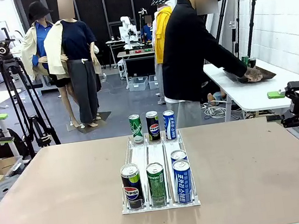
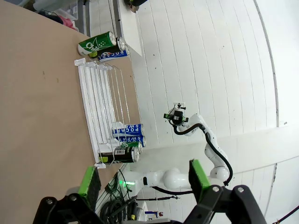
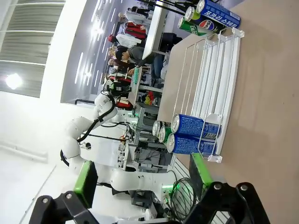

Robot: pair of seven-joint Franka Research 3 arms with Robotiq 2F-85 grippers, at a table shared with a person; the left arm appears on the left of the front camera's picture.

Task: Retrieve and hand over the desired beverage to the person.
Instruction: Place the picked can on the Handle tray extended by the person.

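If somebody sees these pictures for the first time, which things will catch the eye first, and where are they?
The white can rack stands in the middle of the brown table, with three upright cans at its near end, a blue one close behind them, and three more upright at the far end. Beyond the table, the person in a black jacket is turned away toward a white side table. The left claw and right claw are both open and hold nothing.

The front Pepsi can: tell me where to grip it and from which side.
Grip the black Pepsi can around its upper body, just below the rim, coming down from above with the left pincer. It stands upright at the near end of the white rack's left lane, with a green can close on its right and rack rails low down, so the top is freest.
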